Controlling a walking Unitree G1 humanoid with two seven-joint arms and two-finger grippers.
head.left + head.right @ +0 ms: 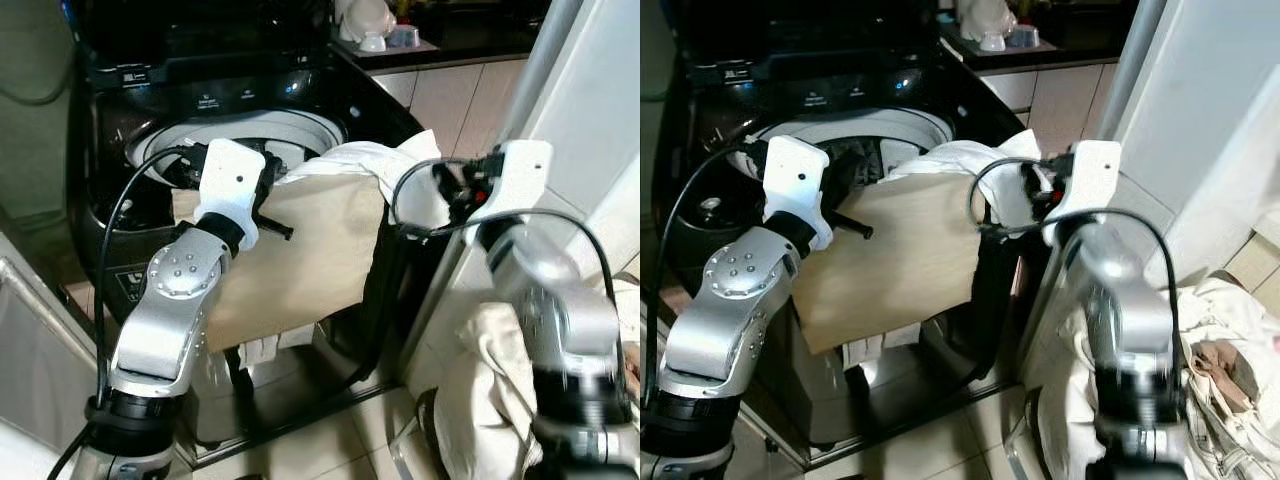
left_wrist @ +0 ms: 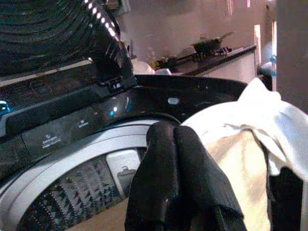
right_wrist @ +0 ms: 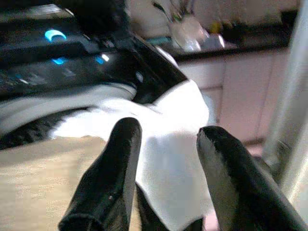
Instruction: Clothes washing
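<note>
A black top-load washing machine (image 1: 300, 125) stands with its lid up and its drum (image 2: 72, 192) showing. A beige cloth (image 1: 310, 250) hangs over the front rim and down the machine's front. A white garment (image 1: 370, 160) lies bunched on the rim's right corner. My left gripper (image 2: 175, 139) hovers over the rim above the beige cloth, fingers shut together with nothing seen between them. My right gripper (image 3: 166, 132) is open, close to the white garment (image 3: 168, 159) at the right corner and pointing at it.
A pile of white and cream laundry (image 1: 1220, 350) sits on the tiled floor (image 1: 340, 440) at the right, beside a tall white panel (image 1: 600, 100). Behind the machine runs a dark counter with dishes (image 1: 380, 35). The control panel (image 2: 62, 130) is lit.
</note>
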